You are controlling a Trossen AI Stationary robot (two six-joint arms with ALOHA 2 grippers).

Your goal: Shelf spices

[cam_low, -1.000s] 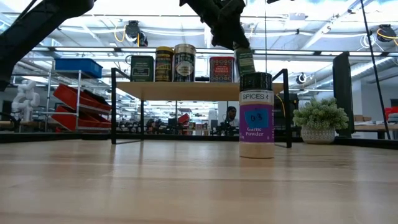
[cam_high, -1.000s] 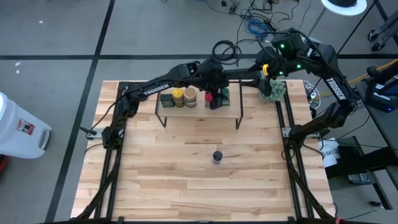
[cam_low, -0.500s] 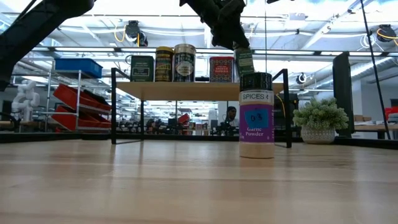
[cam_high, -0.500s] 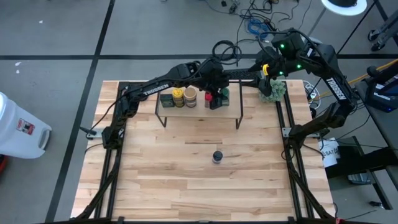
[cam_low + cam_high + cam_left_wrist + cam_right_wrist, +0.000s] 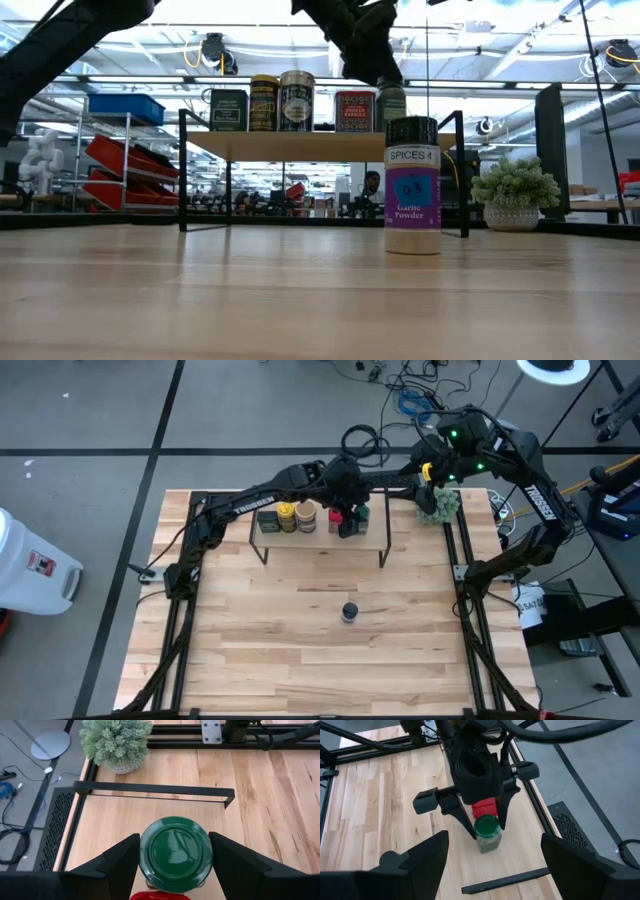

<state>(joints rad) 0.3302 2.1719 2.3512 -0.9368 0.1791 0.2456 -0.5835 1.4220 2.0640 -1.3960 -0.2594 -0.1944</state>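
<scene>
1. Shelf point(image 5: 322, 536) stands in the upper centre of the high view, a wooden board on thin black legs, on the wooden table point(image 5: 320, 650).
2. In the low view, 5 spice containers line the shelf top from left to right: dark boxy tin point(image 5: 228, 110), yellow-lidded jar point(image 5: 264, 103), tan-lidded jar point(image 5: 296, 101), red square tin point(image 5: 355, 111) and green-lidded jar point(image 5: 391, 108).
3. The green-lidded jar stands upright on the board, just right of the red square tin.
4. The left gripper point(image 5: 486, 826) reaches in from the upper left of the high view and sits over the green-lidded jar. Its fingers point(image 5: 120, 862) straddle the lid with a thin gap on each side, so the jaws look released, not clamping.
5. The black-lidded jar point(image 5: 412, 186) stands alone on the table, lower centre in the high view, well apart from the shelf.
6. The right gripper point(image 5: 490, 865) waits in the upper right of the high view, jaws spread wide and holding nothing, beside a fuzzy green plant point(image 5: 439, 504).
</scene>
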